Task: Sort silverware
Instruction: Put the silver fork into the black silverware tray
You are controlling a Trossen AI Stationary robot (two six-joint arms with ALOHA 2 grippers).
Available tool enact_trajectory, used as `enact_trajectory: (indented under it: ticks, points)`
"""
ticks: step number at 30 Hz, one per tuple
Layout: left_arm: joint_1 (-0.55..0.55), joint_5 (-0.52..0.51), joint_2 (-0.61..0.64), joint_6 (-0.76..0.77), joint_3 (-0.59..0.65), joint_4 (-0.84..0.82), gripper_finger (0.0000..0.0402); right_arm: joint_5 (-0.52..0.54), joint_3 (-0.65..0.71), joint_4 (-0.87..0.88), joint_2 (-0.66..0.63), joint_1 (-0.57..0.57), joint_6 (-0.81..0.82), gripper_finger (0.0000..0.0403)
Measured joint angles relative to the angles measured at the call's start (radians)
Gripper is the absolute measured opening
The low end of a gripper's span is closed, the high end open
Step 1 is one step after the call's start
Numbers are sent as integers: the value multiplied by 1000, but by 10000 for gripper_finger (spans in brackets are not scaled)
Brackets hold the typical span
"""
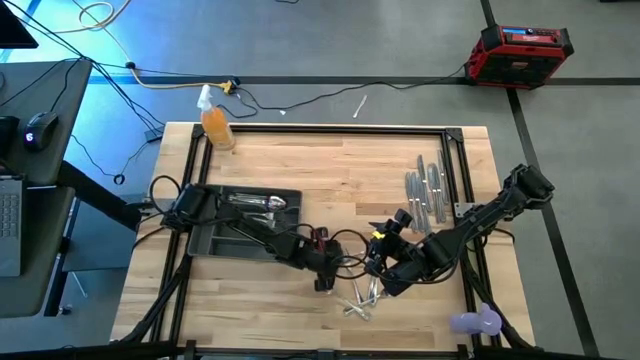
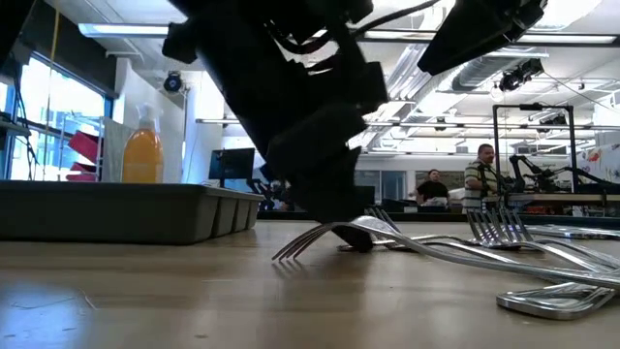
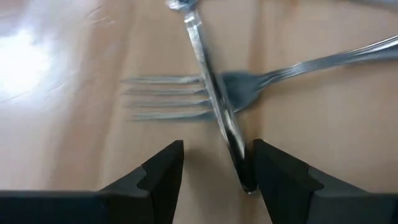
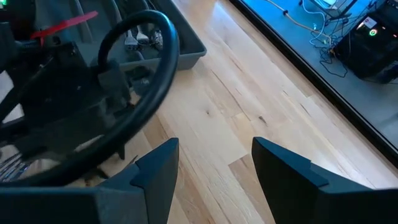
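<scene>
A dark grey compartmented plastic tray (image 1: 215,238) sits on the left half of the pale wooden table (image 1: 330,160), with shiny metal silverware (image 1: 262,203) in its rear compartment. Behind it, at the table's back left corner, stands an orange-filled spray bottle (image 1: 214,120). A row of straight silver knives (image 1: 428,192) lies toward the right rear. Near the front centre, a loose pile of silver forks (image 1: 360,300) lies between both arms.

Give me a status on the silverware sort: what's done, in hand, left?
Done: a few pieces lie in the grey tray, and a row of knives is lined up on the table's right side. In hand: nothing gripped; the left hand hangs open over a fork with another fork's handle lying across it. The right hand is open, empty. Left: the loose pile at the front.
</scene>
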State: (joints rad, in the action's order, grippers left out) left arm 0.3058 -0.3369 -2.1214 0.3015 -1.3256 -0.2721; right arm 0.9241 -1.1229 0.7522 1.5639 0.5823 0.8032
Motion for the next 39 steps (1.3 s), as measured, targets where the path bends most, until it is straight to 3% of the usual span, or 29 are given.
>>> enact_trajectory:
  ticks: [9,26,32,39]
  points:
    - [16,-39,12,9,-65,-132,116,0,0,1,0,0,0,192]
    - [-36,-23,-44,-132,-74,288,115,0,0,-1,0,0,0,192]
    - [-72,-3,-93,-120,-74,323,115,0,0,0,0,0,0,192]
    - [-92,111,-123,-61,-78,349,115,0,0,3,0,0,0,192]
